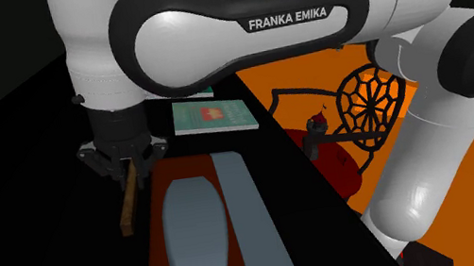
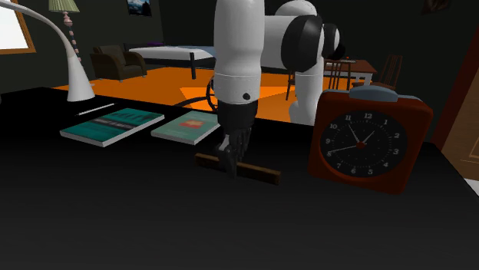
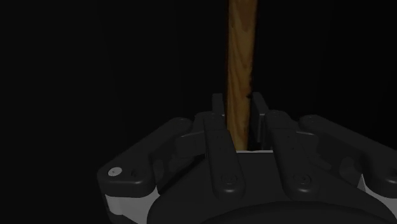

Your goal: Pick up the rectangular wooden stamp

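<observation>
jaws clasp the wooden stamp (image 3: 240, 57) between them.

Home, bedroom/study type. In the second exterior view's upper left, a bed (image 2: 173, 52) and a dark armchair (image 2: 117, 61) stand on an orange floor (image 2: 153, 80), with a shaded floor lamp (image 2: 64, 6) at the top edge. The black desk (image 2: 115, 222) in front carries a white gooseneck lamp (image 2: 79, 83), a teal book (image 2: 113, 125) and an alarm clock (image 2: 368, 138). A web-back chair (image 1: 369, 99) sits at the shoulder view's right.
</observation>
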`<state>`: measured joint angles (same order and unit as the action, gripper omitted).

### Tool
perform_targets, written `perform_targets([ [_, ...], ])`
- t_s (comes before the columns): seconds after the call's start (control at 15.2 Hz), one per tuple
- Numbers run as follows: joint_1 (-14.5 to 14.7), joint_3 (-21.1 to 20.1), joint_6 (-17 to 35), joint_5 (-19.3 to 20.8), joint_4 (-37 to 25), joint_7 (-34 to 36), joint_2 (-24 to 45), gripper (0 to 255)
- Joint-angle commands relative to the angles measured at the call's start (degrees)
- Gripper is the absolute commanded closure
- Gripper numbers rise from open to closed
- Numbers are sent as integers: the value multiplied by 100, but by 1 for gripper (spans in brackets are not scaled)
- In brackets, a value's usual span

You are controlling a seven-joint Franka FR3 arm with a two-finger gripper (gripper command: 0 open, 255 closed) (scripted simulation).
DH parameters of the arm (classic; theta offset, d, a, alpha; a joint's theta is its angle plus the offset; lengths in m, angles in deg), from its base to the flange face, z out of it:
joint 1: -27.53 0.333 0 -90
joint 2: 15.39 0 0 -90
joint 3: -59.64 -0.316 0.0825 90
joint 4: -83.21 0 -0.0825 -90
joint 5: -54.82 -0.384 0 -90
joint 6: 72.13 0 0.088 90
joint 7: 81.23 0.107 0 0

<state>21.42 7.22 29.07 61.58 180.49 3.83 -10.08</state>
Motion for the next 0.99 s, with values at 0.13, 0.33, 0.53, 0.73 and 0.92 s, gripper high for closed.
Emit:
perform_targets([
  [0.13, 32, -14, -285, 21, -316, 10, 46, 255],
  [0.33, 63, -24, -528, 54, -586, 23, 91, 255],
  [0.53, 107, -36, -779, 106, -876, 46, 158, 255],
  [0.73, 167, -50, -1037, 177, -1187, 80, 246, 255],
  [0.92, 195, -55, -1139, 209, -1312, 95, 286, 255],
])
